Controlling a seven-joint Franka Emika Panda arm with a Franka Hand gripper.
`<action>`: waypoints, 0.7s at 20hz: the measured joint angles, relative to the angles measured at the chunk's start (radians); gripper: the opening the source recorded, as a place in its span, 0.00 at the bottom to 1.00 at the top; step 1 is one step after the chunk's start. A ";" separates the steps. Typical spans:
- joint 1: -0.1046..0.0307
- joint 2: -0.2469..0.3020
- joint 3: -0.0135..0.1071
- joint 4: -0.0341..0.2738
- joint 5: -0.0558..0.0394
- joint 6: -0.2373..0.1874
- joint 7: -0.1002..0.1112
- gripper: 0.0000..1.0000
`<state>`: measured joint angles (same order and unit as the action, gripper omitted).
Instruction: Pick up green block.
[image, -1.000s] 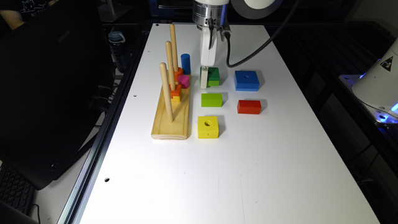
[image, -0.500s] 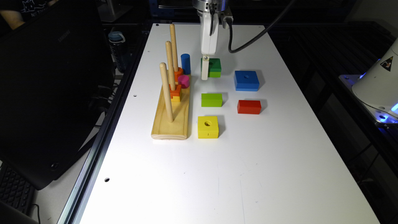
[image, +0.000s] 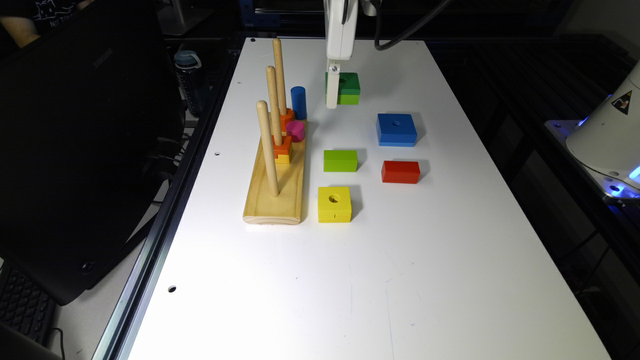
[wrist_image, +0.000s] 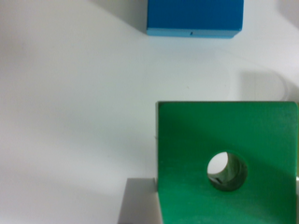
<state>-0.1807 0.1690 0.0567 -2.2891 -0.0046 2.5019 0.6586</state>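
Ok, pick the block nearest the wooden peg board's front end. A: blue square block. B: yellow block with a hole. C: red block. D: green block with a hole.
B: the yellow block sits just beside the front end of the peg board.

Lettering and signs around the work table

Well off to the exterior view's left of the gripper (image: 339, 94), the back of a black monitor (image: 75, 165) carries a small pale brand mark (image: 102, 60) that reads as SAMSUNG. Farther out on that same side, at the edge of the view, a dark shirt (image: 47, 11) bears a white printed drawing with a line of letters under it, too small to read with certainty. Well apart from the gripper on the exterior view's right, a white housing (image: 607, 135) shows a yellow warning triangle (image: 621, 102) with a black symbol inside, its detail too fine to tell.
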 joint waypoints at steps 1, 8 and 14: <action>0.000 -0.019 0.000 -0.001 0.0006 -0.019 0.000 0.00; 0.000 -0.049 0.001 -0.001 0.0019 -0.048 0.000 0.00; 0.000 -0.127 0.001 0.005 0.0049 -0.123 0.000 0.00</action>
<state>-0.1805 0.0416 0.0579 -2.2843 0.0003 2.3791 0.6586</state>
